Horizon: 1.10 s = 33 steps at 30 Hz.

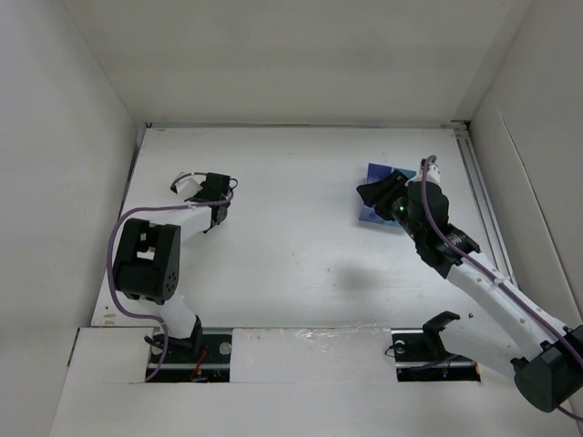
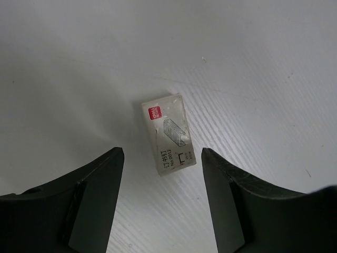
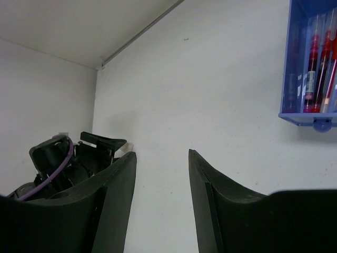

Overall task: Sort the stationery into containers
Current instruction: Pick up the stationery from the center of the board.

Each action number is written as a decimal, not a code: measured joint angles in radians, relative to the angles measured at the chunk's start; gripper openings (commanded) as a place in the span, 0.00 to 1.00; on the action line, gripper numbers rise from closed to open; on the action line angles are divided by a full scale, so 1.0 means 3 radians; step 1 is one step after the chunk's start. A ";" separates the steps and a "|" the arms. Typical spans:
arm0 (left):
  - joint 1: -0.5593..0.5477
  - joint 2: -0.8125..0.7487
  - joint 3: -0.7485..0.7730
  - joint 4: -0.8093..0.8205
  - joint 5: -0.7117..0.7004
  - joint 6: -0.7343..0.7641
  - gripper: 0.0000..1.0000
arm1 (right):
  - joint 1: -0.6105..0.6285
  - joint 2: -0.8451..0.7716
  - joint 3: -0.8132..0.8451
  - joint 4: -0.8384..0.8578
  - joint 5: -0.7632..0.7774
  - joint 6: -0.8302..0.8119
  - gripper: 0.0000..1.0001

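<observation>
A small whitish staple box [image 2: 168, 134] with a red label lies flat on the white table. My left gripper [image 2: 163, 153] hovers over it, open, with the box just beyond the fingertips and touching neither finger. In the top view that gripper [image 1: 193, 187] is at the far left of the table. The blue containers [image 1: 377, 170] sit at the far right, partly hidden under my right gripper [image 1: 375, 194]. In the right wrist view one blue container [image 3: 310, 117] holds red pens [image 3: 315, 58] lying flat. The right gripper [image 3: 162, 153] is open and empty, to the left of the container.
White walls close in the table on the left, the back and the right. A metal rail [image 1: 483, 200] runs along the right edge. The left arm [image 3: 63, 163] with its purple cable shows at the left of the right wrist view.
</observation>
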 measured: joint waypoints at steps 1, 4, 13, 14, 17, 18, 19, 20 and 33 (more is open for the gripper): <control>0.0020 0.0000 -0.0011 0.0010 0.0013 0.0015 0.57 | 0.0006 0.0006 0.0000 -0.0001 -0.0001 -0.0003 0.50; 0.0014 0.0011 -0.0006 0.0024 0.0036 0.0041 0.57 | 0.0022 0.0034 0.0004 -0.0001 0.0000 -0.0008 0.50; 0.0010 0.0239 0.0193 0.0024 0.0074 0.0085 0.52 | 0.0050 0.0125 0.0045 -0.0003 -0.0025 -0.0029 0.50; 0.0024 0.0252 0.0203 0.0023 0.0099 0.0089 0.50 | 0.0050 0.0125 0.0046 -0.0003 -0.0025 -0.0032 0.50; 0.0078 0.0264 0.0209 0.0052 0.0174 0.0112 0.41 | 0.0050 0.0126 0.0047 -0.0004 -0.0025 -0.0034 0.50; 0.0093 0.0267 0.0209 0.0065 0.0197 0.0117 0.38 | 0.0050 0.0126 0.0050 -0.0004 -0.0025 -0.0034 0.50; 0.0103 0.0268 0.0209 0.0075 0.0224 0.0126 0.37 | 0.0050 0.0126 0.0052 -0.0003 -0.0025 -0.0034 0.50; 0.0113 0.0270 0.0209 0.0084 0.0242 0.0131 0.34 | 0.0050 0.0126 0.0055 -0.0003 -0.0025 -0.0034 0.50; 0.0117 0.0266 0.0200 0.0287 0.0514 0.0332 0.05 | 0.0050 0.0159 0.0062 -0.0003 -0.0024 -0.0045 0.50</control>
